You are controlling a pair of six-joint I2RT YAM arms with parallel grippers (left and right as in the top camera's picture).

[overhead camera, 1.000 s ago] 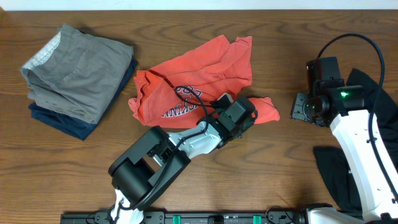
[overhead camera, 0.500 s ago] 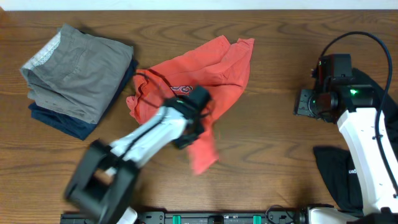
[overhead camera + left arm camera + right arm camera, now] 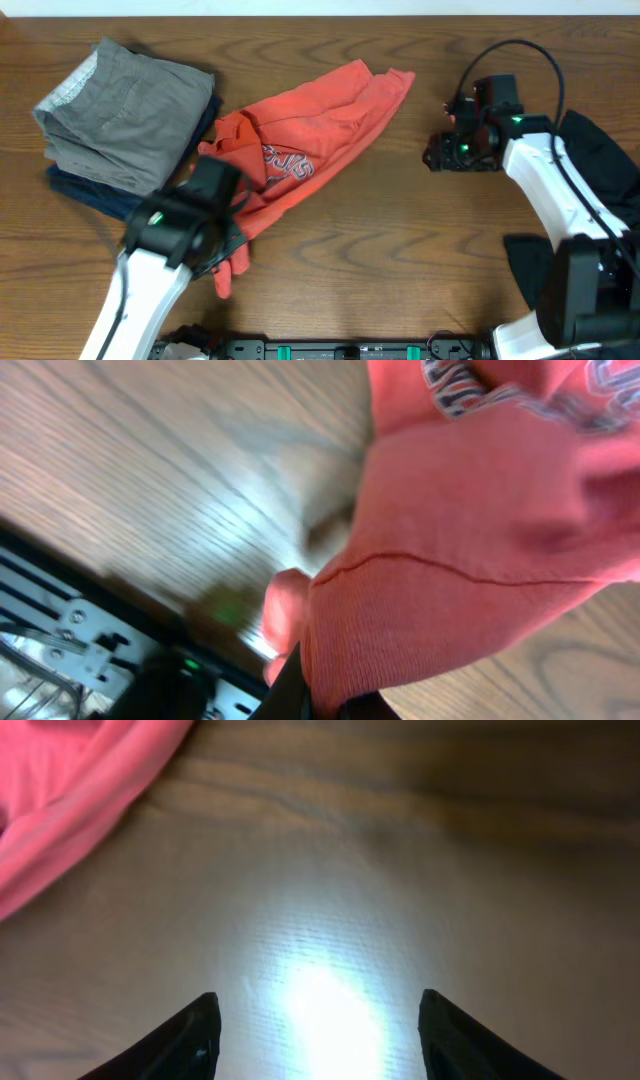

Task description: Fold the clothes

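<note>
Left gripper (image 3: 232, 240), clamped on the coral T-shirt (image 3: 320, 120), has dragged it leftward.

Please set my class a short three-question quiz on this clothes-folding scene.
1. Fill in: the grey garment lies on a ___ one.
2. True or false: the left pincer is shut on the T-shirt.
3. What lies between the right pincer's open tips? A) bare table B) T-shirt C) grey garment

Key: 1 navy garment; 2 true; 3 A.
</note>
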